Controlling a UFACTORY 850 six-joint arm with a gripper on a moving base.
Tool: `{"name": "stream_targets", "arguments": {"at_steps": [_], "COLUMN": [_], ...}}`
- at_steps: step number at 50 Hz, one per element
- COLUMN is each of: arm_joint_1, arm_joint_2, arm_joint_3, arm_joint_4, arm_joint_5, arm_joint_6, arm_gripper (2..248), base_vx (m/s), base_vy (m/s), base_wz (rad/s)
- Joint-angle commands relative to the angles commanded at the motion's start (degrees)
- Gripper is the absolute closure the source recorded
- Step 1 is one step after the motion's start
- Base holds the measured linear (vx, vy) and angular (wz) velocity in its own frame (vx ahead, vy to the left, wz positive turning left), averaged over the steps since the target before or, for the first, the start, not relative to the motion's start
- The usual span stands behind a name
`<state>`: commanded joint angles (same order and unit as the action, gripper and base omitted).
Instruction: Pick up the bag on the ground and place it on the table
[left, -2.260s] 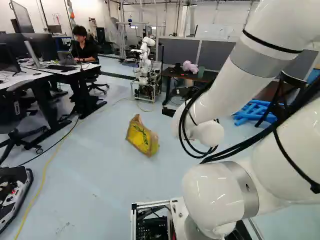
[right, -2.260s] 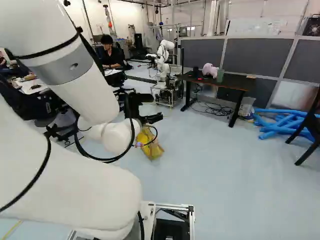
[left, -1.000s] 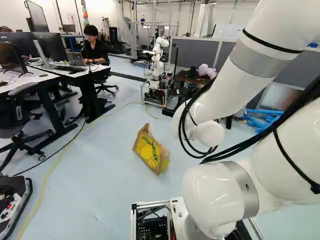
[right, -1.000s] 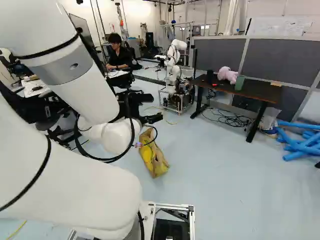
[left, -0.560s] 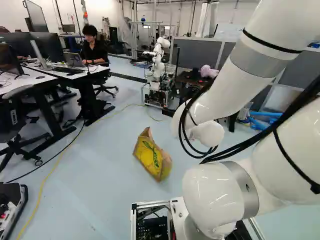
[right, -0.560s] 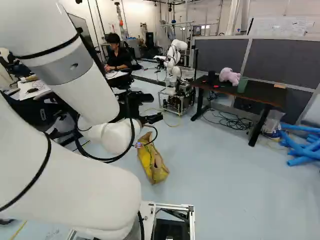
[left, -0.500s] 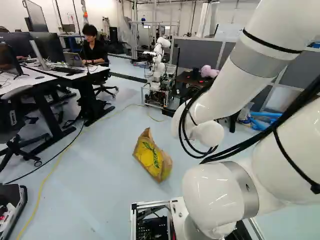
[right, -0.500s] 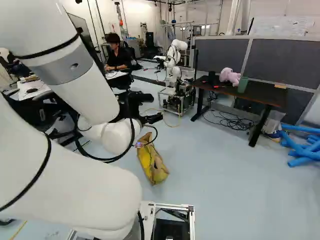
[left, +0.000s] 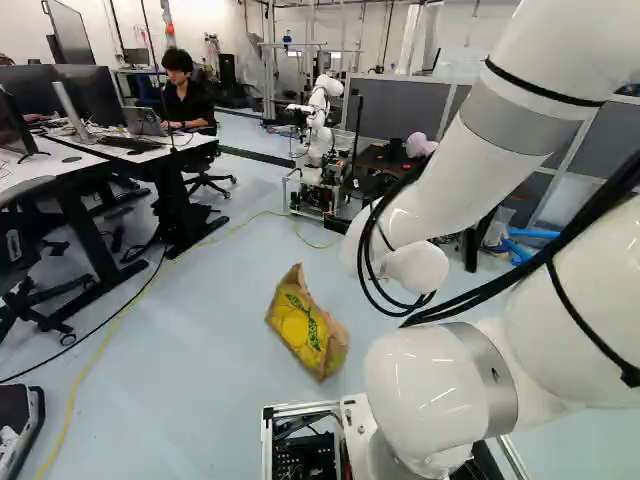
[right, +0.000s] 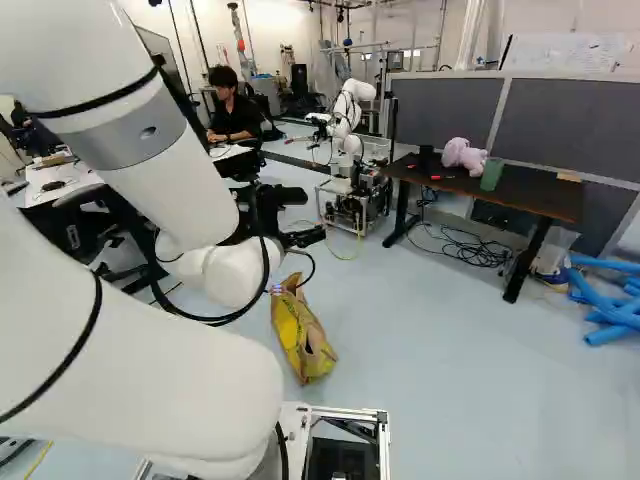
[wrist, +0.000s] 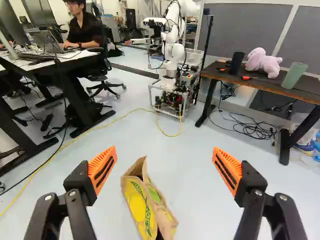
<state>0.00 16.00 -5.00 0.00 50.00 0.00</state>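
The claw (right: 303, 238) of the white arm is spread wide. In the wrist view its left orange pad (wrist: 103, 170) and right orange pad (wrist: 227, 170) stand far apart with their faces turned inward, and both stand clear of the bag (wrist: 147, 205). Bare floor shows on either side of the bag, between it and each pad. The bag is beyond and below the claw, in the gap between the two fingers as the wrist view looks along them, nearer the left one.

Taking twelve o'clock as straight ahead of the base, the bag rests on the floor (right: 430, 330) at about twelve. It is crumpled brown paper with a large yellow and green print, and a pointed corner rises at its far end.

The tabletop (right: 545, 203) stands farther off, at about one o'clock. On it are a pink plush toy (wrist: 264, 62), a green cup (wrist: 294, 75) beside the toy, a black cup (wrist: 237, 63), and a red-handled tool (wrist: 248, 78). Black cables (wrist: 250, 125) lie on the floor at its foot. Blue tubes (right: 610, 310) lie at two o'clock. Near twelve, beyond the bag, stands another robot (right: 347, 110), and a yellow cable (left: 262, 213) curves across the floor between them.
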Motion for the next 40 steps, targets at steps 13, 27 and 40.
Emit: {"name": "stream_targets", "arguments": {"at_steps": [13,27,40], "arm_joint_1": [0.00,0.00,0.21], "arm_joint_2": [-1.78,-4.31,-7.50], "arm_joint_3": [-1.51,-3.72,-6.58], "arm_joint_4": [0.00,0.00,-0.26], "arm_joint_5": [0.00,0.00,-0.80], "arm_joint_6": [0.00,0.00,0.00], "arm_gripper": [3,3,3], "base_vx": [0.112,0.000,0.000], "base_vy": [0.001,0.000,0.000], "base_wz": [0.000,0.001,0.000]}}
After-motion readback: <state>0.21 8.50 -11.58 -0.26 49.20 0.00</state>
